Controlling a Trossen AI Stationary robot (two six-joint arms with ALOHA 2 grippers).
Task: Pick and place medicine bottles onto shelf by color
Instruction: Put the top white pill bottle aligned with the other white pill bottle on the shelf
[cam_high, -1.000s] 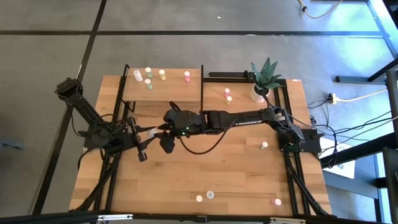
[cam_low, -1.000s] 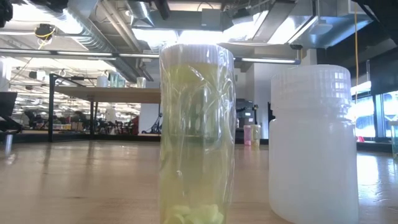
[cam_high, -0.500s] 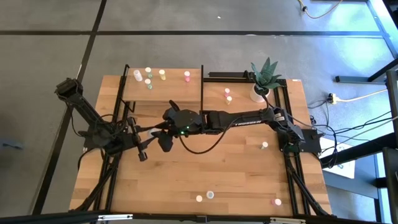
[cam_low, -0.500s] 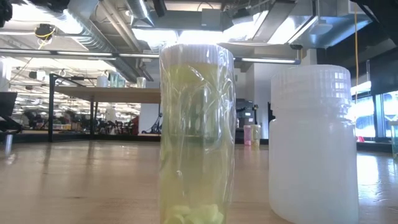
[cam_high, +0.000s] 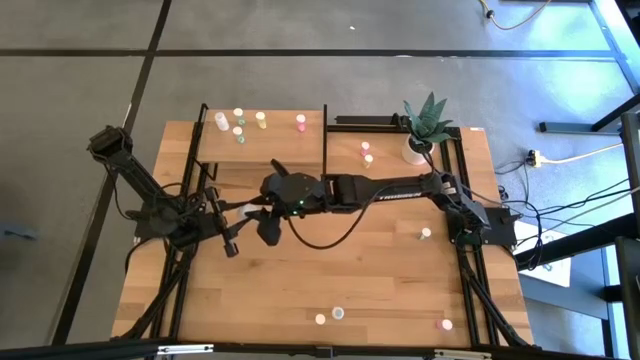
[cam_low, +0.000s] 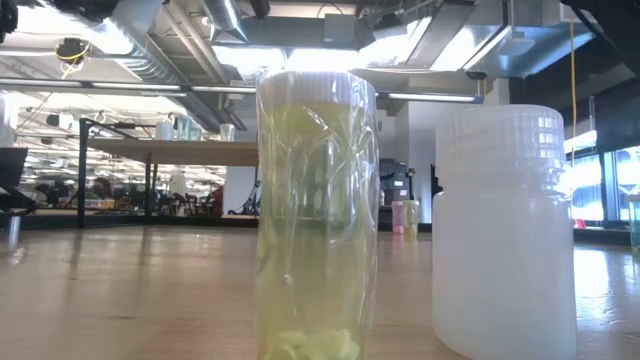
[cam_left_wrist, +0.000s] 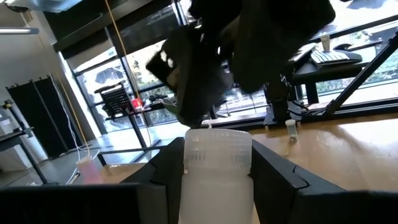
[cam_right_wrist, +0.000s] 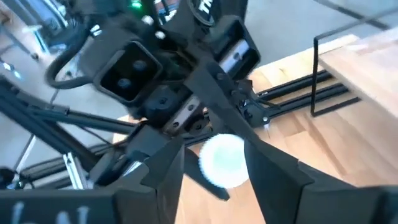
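Note:
A white medicine bottle (cam_high: 247, 209) hangs above the table's left middle, lying level, with my left gripper (cam_high: 240, 212) shut on it. My right gripper (cam_right_wrist: 217, 158) reaches in from the right. Its open fingers stand either side of the bottle's cap end (cam_right_wrist: 222, 160), with a gap showing on one side. The shelf (cam_high: 280, 140) stands at the far left. On it are white (cam_high: 222, 121), green (cam_high: 239, 131), yellow (cam_high: 261, 118) and pink (cam_high: 300, 121) bottles. My left gripper pinches the white bottle's body (cam_left_wrist: 217, 193) between its two fingers (cam_left_wrist: 165, 180). The fingers come level from the table's left and lie along the bottle. The bottle is lifted clear of the table, with its cap pointing toward my right gripper. Whether my right gripper touches the cap end, I cannot tell.
Loose bottles stand on the table: two at the far right (cam_high: 367, 155), one at the right (cam_high: 425, 234), one at the near right corner (cam_high: 445, 323). Near the front edge stand a yellow one (cam_low: 316, 215) and a white one (cam_low: 505, 230). A potted plant (cam_high: 420, 140) is at the far right.

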